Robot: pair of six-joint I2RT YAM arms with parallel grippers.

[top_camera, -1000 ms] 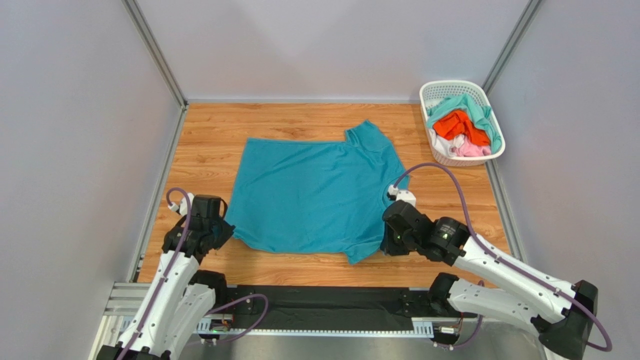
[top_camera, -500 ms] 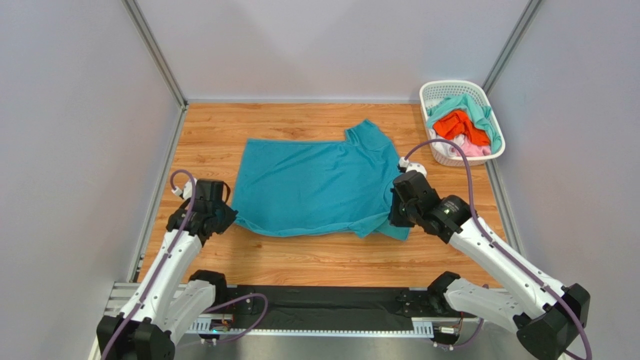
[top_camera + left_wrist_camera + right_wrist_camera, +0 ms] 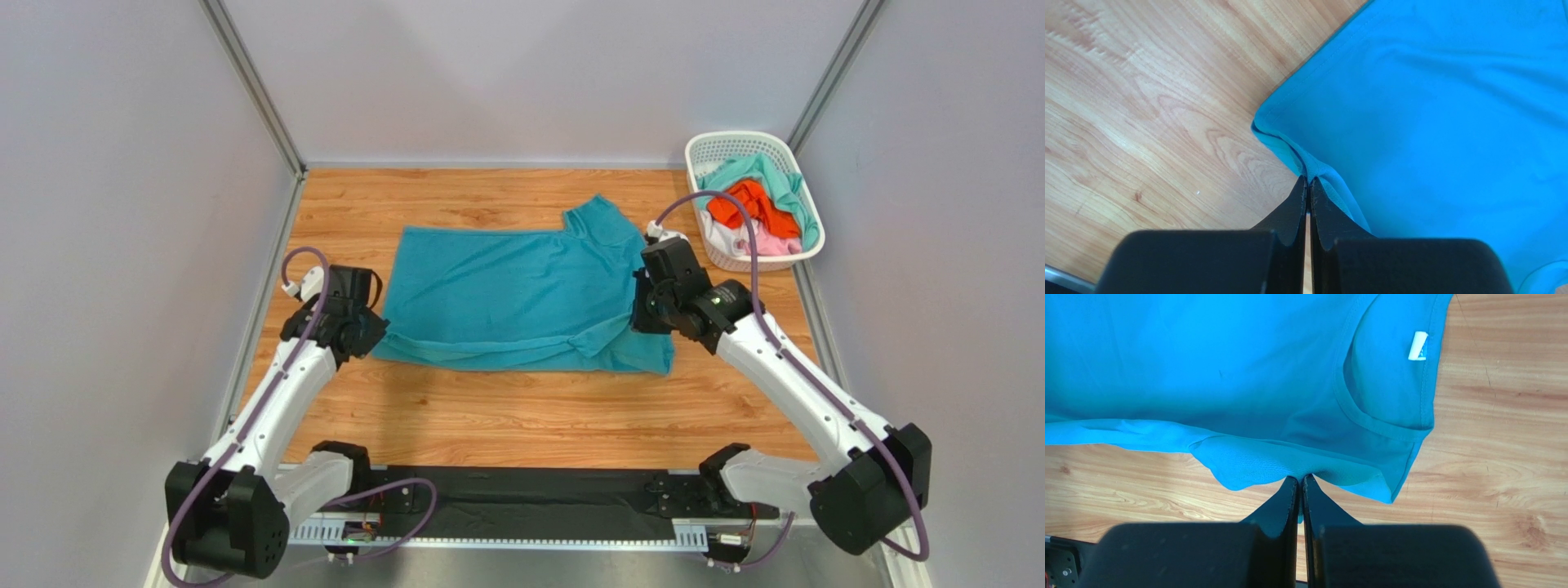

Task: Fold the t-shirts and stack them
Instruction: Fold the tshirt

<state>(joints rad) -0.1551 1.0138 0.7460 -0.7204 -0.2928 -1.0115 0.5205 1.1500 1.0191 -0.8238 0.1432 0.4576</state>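
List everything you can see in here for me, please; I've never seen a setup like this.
teal t-shirt: one, teal-blue, spread mid-table, near edge doubled over.
neck label: one, white, inside the collar.
basket: one, white lattice, far right corner.
orange garment, mint-green garment, pale pink garment: one each, heaped in the basket.
table: one, wood-grain, under everything.
cables: two, purple, one looping along each arm.
left arm, right arm: white and black, near edge; each arm's jaws shut on the teal t-shirt's near edge.
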